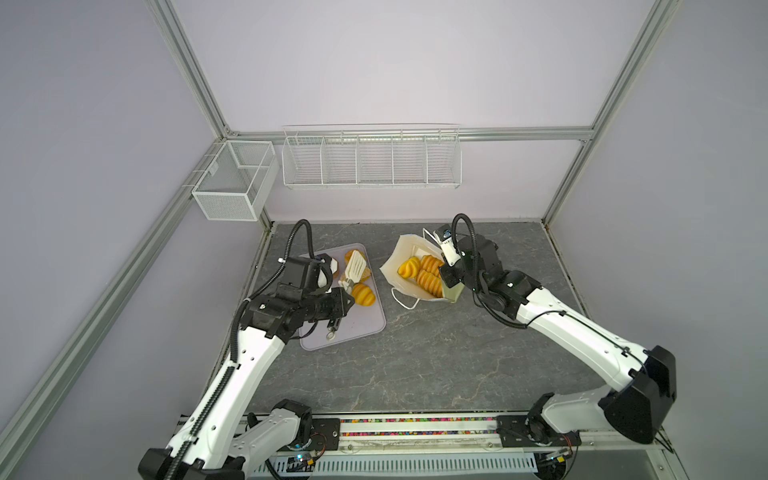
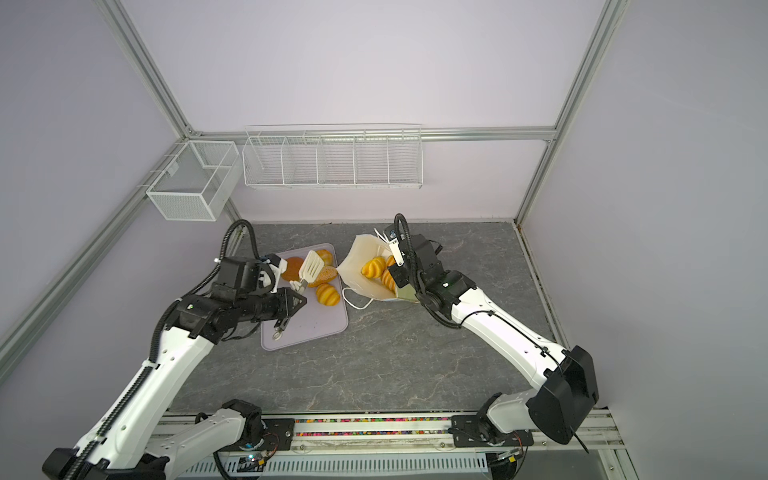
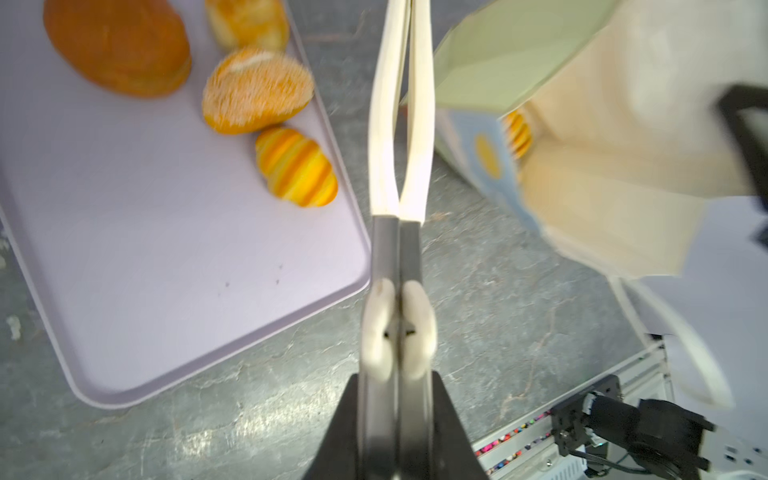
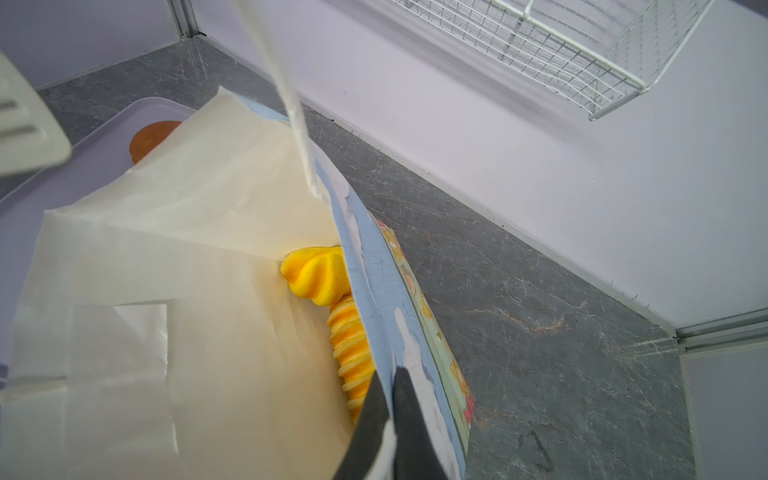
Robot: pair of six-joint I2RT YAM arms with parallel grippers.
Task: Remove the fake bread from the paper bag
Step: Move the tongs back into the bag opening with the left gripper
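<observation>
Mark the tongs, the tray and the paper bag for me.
tongs point(image 1: 356, 266), in a top view, on the slotted white head.
lavender tray point(image 1: 361, 321), in a top view, on its bare surface.
paper bag point(image 1: 395, 257), in a top view, on its white inner wall.

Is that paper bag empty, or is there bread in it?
Not empty: at least three ridged rolls lie inside the paper bag; other breads sit on the tray.
</observation>
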